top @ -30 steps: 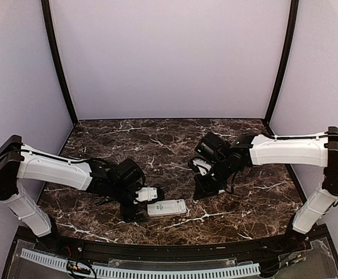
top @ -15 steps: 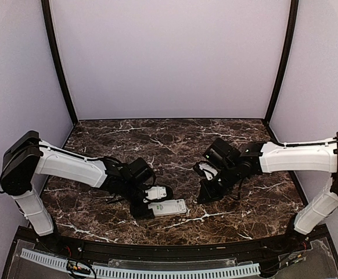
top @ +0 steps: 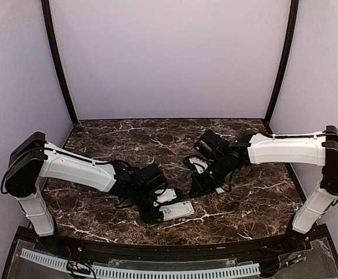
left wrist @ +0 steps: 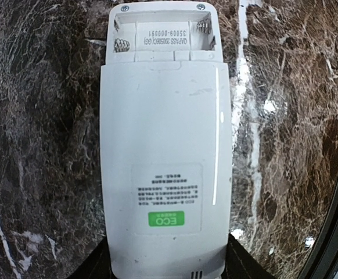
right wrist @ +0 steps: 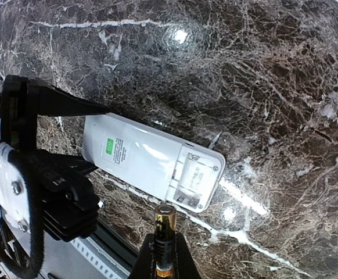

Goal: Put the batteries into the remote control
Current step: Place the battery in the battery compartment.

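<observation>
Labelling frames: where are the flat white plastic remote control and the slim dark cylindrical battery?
flat white plastic remote control (left wrist: 163,168): left wrist view, back face centre.
slim dark cylindrical battery (right wrist: 164,228): right wrist view, upper body.

A dark brown marble-patterned tabletop (top: 157,136) with white veins fills the floor of a booth with plain pale lavender walls (top: 169,58). Black curved posts (top: 58,64) mark the back corners. Overhead light leaves a bright glare spot (right wrist: 179,36) on the polished surface.
</observation>
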### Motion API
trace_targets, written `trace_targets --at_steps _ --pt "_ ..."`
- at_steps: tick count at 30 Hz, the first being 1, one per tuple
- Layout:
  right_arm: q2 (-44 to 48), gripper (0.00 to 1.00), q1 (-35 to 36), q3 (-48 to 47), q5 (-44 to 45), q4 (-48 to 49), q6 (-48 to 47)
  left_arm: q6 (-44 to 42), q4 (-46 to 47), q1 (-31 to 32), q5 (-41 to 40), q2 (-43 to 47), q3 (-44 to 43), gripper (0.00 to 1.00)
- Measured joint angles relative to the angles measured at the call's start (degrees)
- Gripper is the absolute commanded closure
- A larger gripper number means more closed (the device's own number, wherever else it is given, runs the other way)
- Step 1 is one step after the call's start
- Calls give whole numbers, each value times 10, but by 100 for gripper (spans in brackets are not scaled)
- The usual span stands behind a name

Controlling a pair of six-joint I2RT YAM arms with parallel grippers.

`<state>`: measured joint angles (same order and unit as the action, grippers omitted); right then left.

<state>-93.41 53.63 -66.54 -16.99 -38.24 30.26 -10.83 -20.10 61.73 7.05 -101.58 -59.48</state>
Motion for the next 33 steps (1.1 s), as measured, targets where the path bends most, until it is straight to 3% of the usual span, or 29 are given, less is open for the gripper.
trace_targets --at_steps 9,17,26,33 --pt "-7 100 -5 15 -43 -19 -21 116 -3 58 -65 -29 -24 28" --pt "-38 100 -5 25 -56 -34 -19 155 9 80 -89 -30 -21 25" --pt "-107 100 -24 -48 -63 -71 -58 165 72 80 -94 -8 24 18" --pt "-150 100 -34 -92 -75 -105 -82 173 132 80 -92 -2 52 23"
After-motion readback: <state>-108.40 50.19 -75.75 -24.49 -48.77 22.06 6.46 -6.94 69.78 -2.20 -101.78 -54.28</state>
